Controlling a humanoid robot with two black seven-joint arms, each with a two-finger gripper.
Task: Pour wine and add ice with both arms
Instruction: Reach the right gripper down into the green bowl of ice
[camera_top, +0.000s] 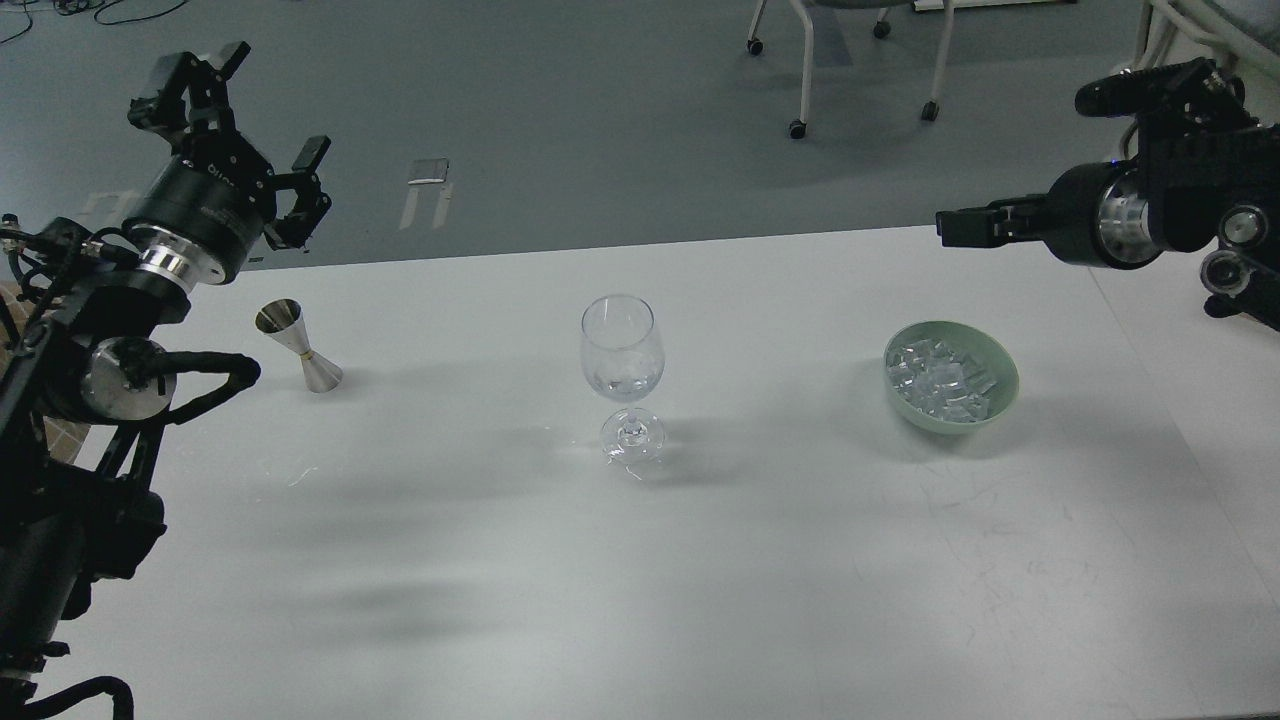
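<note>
The desk (500, 600) fills most of my view, pale and broad, with the things strung along its far half so each arm has its own side to work. My left arm (110, 330) rises over the desk's left edge, its pincer (250, 130) held high with fingers spread and empty, above and behind the measuring cup, which I judge is the reason it waits there. My right arm (1170, 210) reaches in from the far right, its pincer (965, 222) pointing toward the middle, above and behind the bowl; it shows edge-on and dark, so I cannot tell how its fingers stand.

The green bowl (993, 350) sits right of centre, and the ice (940, 378) lies heaped inside it. The wine glass (622, 370) stands upright in the middle, between the two arms, reachable by both. A little clear wine (620, 385) seems to lie in its belly, though it is hard to be sure. The small metal measuring cup (298, 346) stands upright at the left, well apart from the glass.
</note>
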